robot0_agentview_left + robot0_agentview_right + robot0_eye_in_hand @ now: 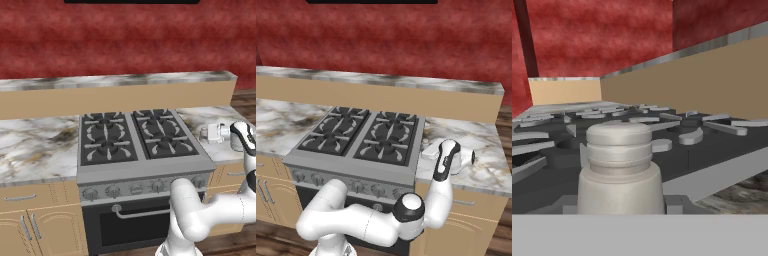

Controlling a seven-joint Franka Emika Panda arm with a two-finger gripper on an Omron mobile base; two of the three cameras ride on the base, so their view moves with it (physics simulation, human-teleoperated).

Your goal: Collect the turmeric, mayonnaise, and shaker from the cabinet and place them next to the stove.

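1. I see the black four-burner gas stove (pixel 363 134) set in the marbled white bench (pixel 476 150).
2. My white arm's tool (pixel 428 151) hangs low over the bench just right of the stove.

Base views face stove (pixel 135 137) from behind-left and behind-right; hand view low, close, across grates.

The shaker (pixel 619 172), a slim pale grey cylinder with a narrower ribbed cap, stands upright over the marble counter just right of the stove (pixel 135 140), cap pointing up. The stove is a black four-burner cooktop with grates, steel front and knobs.
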